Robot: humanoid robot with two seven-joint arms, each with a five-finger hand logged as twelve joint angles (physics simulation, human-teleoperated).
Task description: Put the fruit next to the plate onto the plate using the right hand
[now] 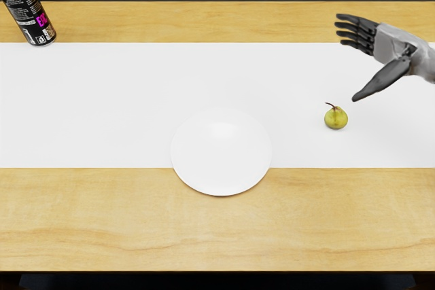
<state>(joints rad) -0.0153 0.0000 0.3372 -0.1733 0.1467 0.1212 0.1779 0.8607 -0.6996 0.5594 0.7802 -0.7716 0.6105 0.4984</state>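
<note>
Green fruit [336, 118], perhaps pear, near plate [221, 168]

Light wooden table [217, 222] carried a broad white mat [102, 106] running side to side across its middle, with bare wood along the far and near edges. A round white plate [221, 152] sat at centre, its near rim lapping onto the wood. A small green pear [336, 117] lay on the mat to the plate's right, apart from it, and a black spray can [27, 6] stood at the far left corner.
</note>
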